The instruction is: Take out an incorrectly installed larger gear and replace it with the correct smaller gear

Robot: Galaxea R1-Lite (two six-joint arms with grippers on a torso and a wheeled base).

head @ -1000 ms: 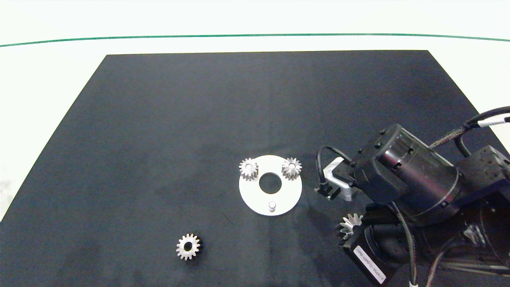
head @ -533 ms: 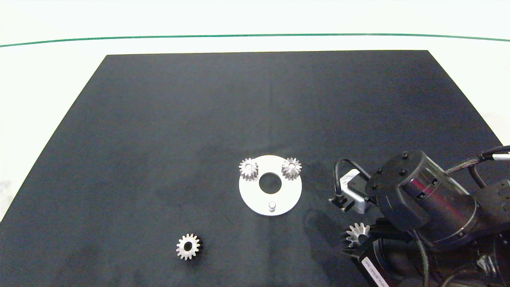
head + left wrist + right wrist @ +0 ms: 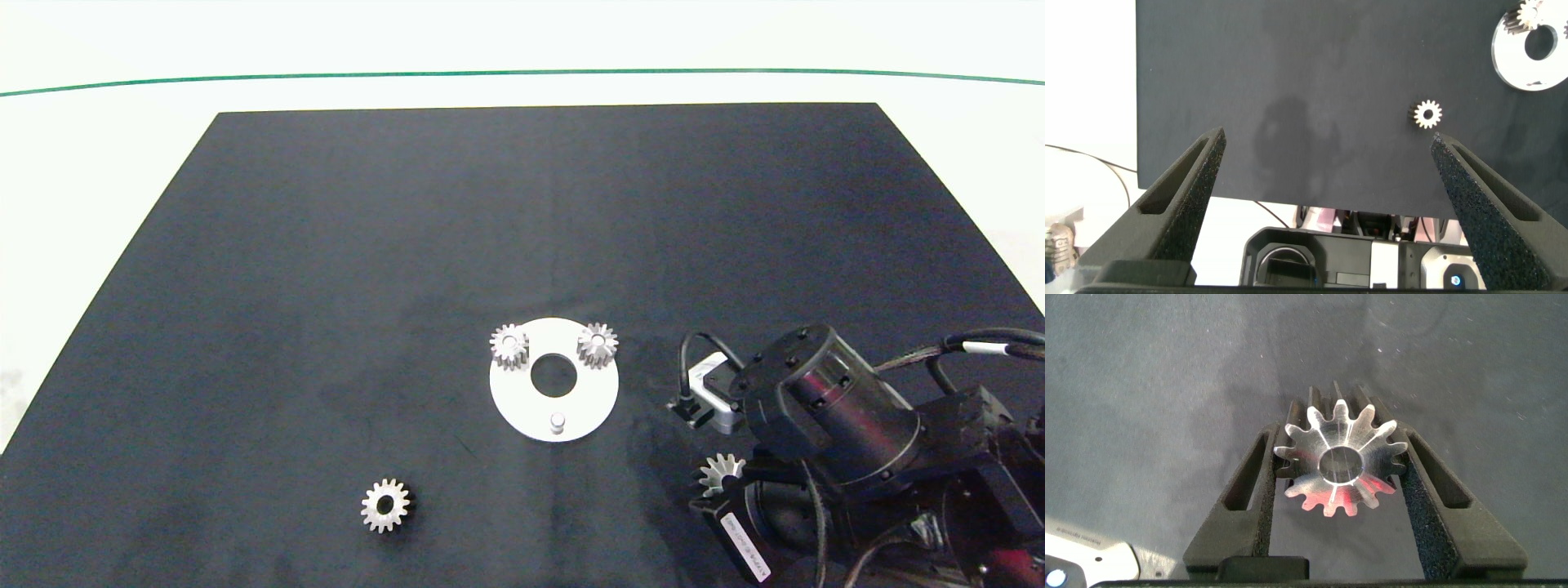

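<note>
The larger gear (image 3: pixel 1341 461), silver with long flared teeth, sits between the fingers of my right gripper (image 3: pixel 1342 416), which is shut on it. In the head view this gear (image 3: pixel 722 472) is near the mat's front right, to the right of the round white plate (image 3: pixel 588 400). The smaller gear (image 3: pixel 384 505) lies flat on the mat at the front left of the plate, and the left wrist view shows it too (image 3: pixel 1427 114). My left gripper (image 3: pixel 1327 139) hangs open off the mat's near edge, holding nothing.
Two small gears (image 3: pixel 509 345) (image 3: pixel 598 344) sit on the plate's far pegs; its near peg (image 3: pixel 558 421) is bare. The black mat (image 3: pixel 408 245) lies on a white table. The right arm's body fills the front right corner.
The right arm has drawn back and down toward the front right with the larger gear, then shifted slightly left. The plate and the loose gear have not moved.
</note>
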